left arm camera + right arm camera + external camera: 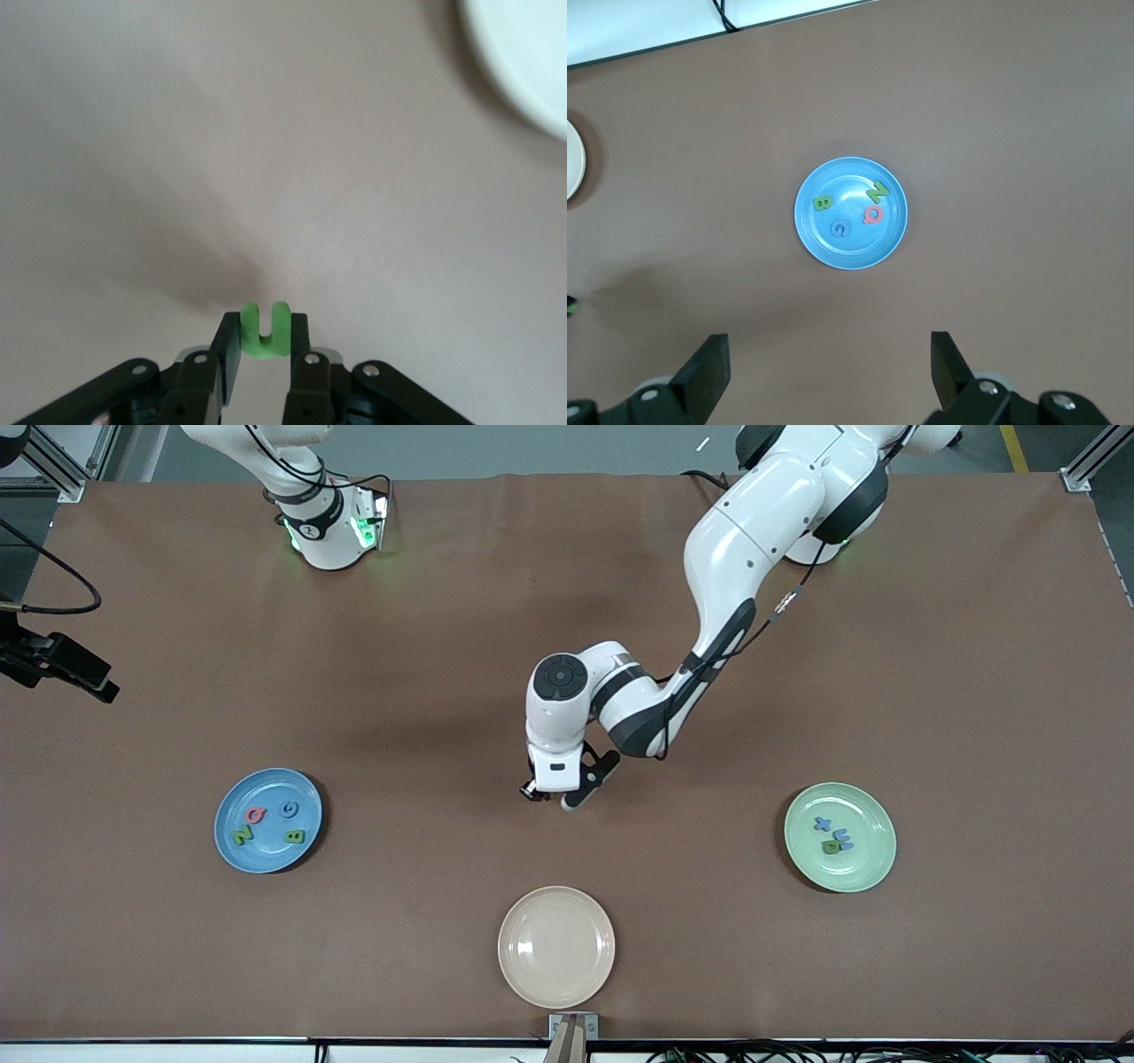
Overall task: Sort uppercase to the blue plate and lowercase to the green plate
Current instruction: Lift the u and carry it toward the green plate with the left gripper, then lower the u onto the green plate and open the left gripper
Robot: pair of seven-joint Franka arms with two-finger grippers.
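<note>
My left gripper (554, 795) hangs over the bare middle of the table, shut on a small green lowercase n (266, 335) pinched between its pads. The green plate (873, 868), toward the left arm's end, holds a blue x (824, 824), a blue m (842, 838) and a green b (831, 848). Toward the right arm's end, the blue plate (232, 850) holds the uppercase letters: a red Q (256, 815), a blue G (289, 809), a green Z (243, 834) and a green B (295, 836). My right gripper (830, 350) waits high over the blue plate (819, 243), open and holding nothing.
A beige plate (556, 947) with nothing on it sits near the table's front edge, nearer to the front camera than the left gripper. Its rim shows in the left wrist view (523, 53). A black device (62, 666) juts in at the right arm's end.
</note>
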